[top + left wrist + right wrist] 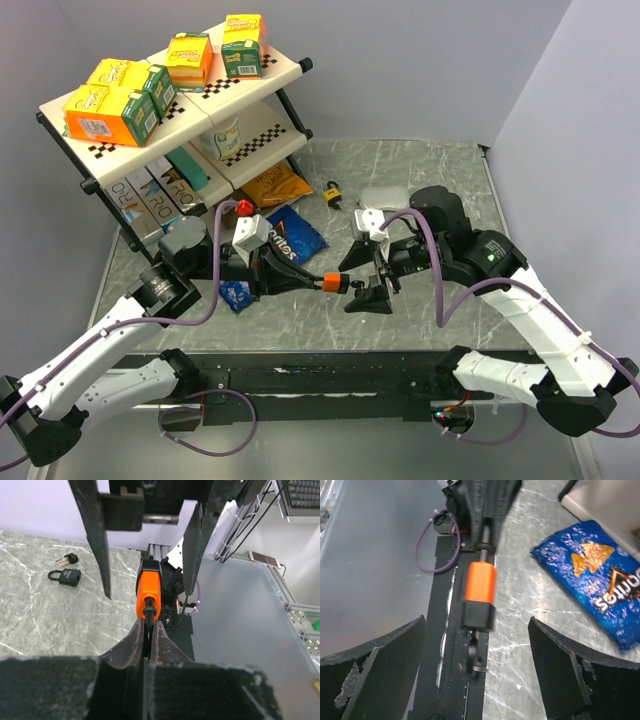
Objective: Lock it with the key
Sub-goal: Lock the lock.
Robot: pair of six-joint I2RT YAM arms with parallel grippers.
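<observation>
Left gripper pinched tight on the dark shackle of the orange padlock; the key seemed seated in its black base, small ring dangling; right gripper spread wide astride it, so best centred on the key head and closed squarely before turning.

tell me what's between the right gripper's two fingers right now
In the right wrist view, the orange padlock and the small dark key at its black end lie in the gap of the open right gripper, touching neither side.
</observation>
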